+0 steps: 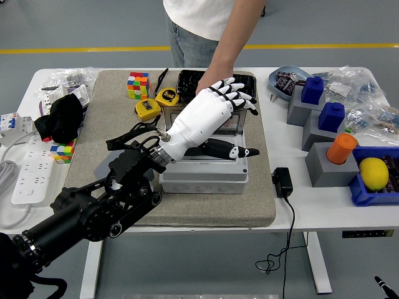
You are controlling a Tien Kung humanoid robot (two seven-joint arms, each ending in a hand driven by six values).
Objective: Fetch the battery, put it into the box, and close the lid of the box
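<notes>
left hand (218, 109) over the box (202, 171), fingers (240, 99) spread and empty, thumb jutting right above the cavity. battery hidden under the palm, probably down in the box; cannot tell its long axis. lid (243, 90) beyond the fingertips, lying open on the far side, long axis running left to right, with a person's hand (209, 84) just behind the robot's. left hand nearest the lid; right hand just in view at the bottom right corner. next, most likely: reach past the far edge and swing the lid toward the near side.

Single high head view, down over table (293, 212).
</notes>
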